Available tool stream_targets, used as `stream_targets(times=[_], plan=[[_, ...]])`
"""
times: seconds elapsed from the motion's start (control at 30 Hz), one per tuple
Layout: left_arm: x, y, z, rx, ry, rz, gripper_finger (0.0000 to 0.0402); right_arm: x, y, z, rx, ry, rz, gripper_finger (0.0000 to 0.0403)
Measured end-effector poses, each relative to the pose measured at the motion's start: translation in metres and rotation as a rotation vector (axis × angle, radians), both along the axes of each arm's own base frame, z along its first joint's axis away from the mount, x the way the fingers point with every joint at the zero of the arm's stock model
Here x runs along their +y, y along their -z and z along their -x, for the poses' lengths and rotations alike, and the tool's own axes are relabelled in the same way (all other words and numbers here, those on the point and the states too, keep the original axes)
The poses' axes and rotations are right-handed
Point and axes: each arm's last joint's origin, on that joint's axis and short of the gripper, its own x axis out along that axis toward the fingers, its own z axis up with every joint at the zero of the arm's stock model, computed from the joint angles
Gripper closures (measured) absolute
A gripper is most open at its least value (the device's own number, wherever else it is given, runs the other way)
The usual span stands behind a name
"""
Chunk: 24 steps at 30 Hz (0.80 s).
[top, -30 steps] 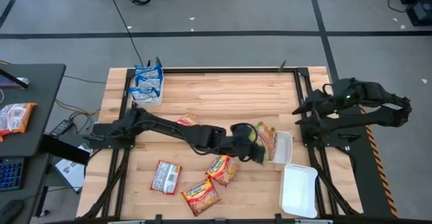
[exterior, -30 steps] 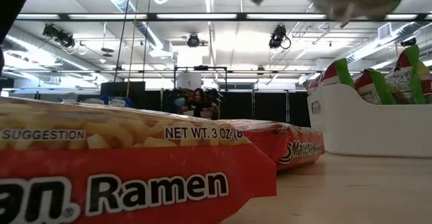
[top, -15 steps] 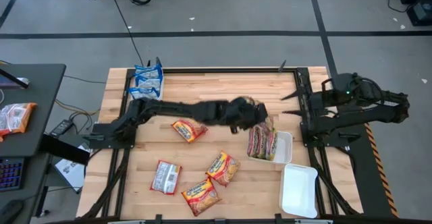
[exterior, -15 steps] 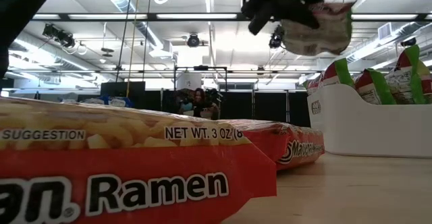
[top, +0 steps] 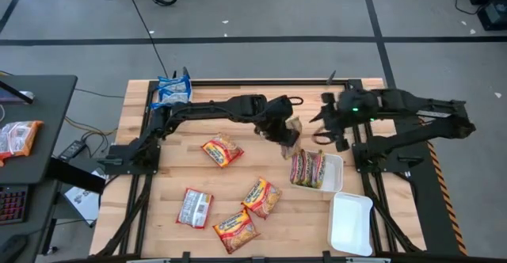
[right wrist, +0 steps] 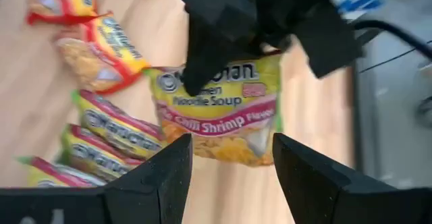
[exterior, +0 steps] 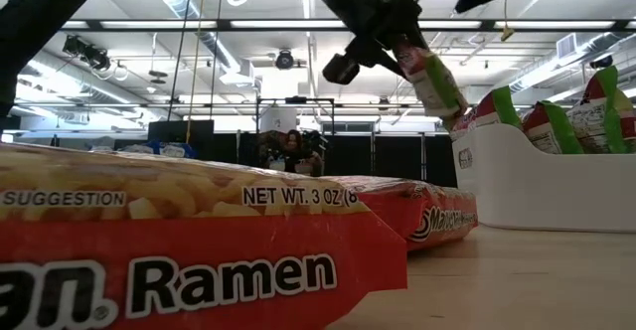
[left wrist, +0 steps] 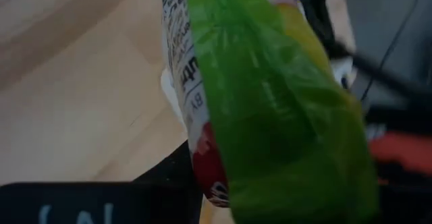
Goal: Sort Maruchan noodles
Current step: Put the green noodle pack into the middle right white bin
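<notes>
Left pincer (top: 287, 130) is gripping a green Chili Shrimp noodle packet (right wrist: 219, 109), holding it aloft above the bench (top: 238, 104). Right pincer (top: 323, 127) is standing released just beside that packet, fingers (right wrist: 159, 181) open toward it, not touching. Below and beside them, a white tray (top: 332, 176) is holding three matching green packets (top: 306, 168)

You see a pale wooden table (top: 238, 108) with a smooth, matt grain. The green noodle packet (left wrist: 270, 109) is thin, glossy, crinkled plastic; the white trays (top: 351, 223) at lower right look like smooth matt plastic.
</notes>
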Motion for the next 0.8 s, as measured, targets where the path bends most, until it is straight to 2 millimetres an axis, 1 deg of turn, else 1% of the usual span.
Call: stream_targets(times=[0.1, 0.17, 0.23, 0.33, 0.5, 0.6, 0.7, 0.8], plan=[[-0.001, 0.001, 0.002, -0.014, 0.133, -0.060, 0.0268, -0.002, 0.002, -0.021, 0.077, 0.001, -0.101, 0.0192], [-0.005, 0.001, 0.001, -0.048, 0.235, -0.135, 0.0268, -0.005, 0.007, -0.035, 0.109, 0.004, -0.129, 0.0189], [-0.015, 0.001, 0.000, -0.070, 0.310, -0.207, 0.0268, -0.009, 0.014, -0.046, 0.128, 0.022, -0.139, 0.0184], [-0.030, -0.003, 0.000, -0.067, 0.361, -0.267, 0.0268, -0.017, 0.024, -0.059, 0.171, 0.060, -0.206, 0.0172], [-0.047, -0.009, 0.000, -0.061, 0.390, -0.396, 0.0267, -0.023, 0.033, -0.068, 0.205, 0.025, -0.326, 0.0138], [-0.050, -0.012, -0.002, -0.084, 0.375, -0.416, 0.0267, -0.021, 0.035, -0.071, 0.216, -0.049, -0.418, 0.0128], [-0.044, -0.015, -0.002, -0.093, 0.352, -0.419, 0.0267, -0.021, 0.039, -0.073, 0.238, -0.078, -0.448, 0.0140], [-0.040, -0.015, -0.002, -0.094, 0.342, -0.420, 0.0267, -0.021, 0.042, -0.073, 0.255, -0.096, -0.440, 0.0175]])
